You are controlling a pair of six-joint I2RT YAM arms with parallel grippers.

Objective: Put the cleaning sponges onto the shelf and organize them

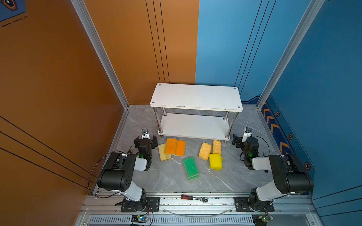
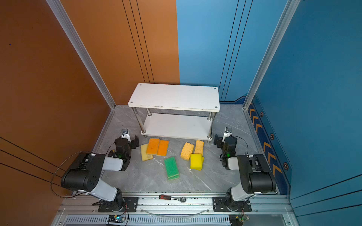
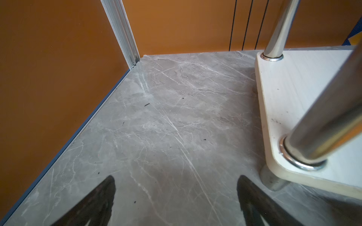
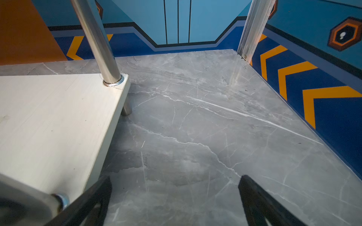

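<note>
The shelf (image 1: 195,96) (image 2: 174,96), white boards on chrome posts, stands at the back, both tiers bare. Several cleaning sponges lie on the grey floor in front of it: two orange-topped (image 1: 170,146) over a pale yellow one (image 1: 162,154), two porous yellow-orange (image 1: 205,151), a bright yellow stack (image 1: 215,161), a green-topped stack (image 1: 190,167). My left gripper (image 1: 146,140) (image 3: 176,177) is open and holds nothing, beside the shelf's left front post (image 3: 323,125). On the other side my right gripper (image 1: 244,140) (image 4: 175,178) stands open and bare too, by the lower board (image 4: 49,117).
A red-handled ratchet wrench (image 1: 194,198) lies on the front rail. An orange wall (image 1: 58,88) runs close along the left and a blue wall (image 1: 323,97) along the right, with aluminium posts (image 1: 101,54) at the back corners.
</note>
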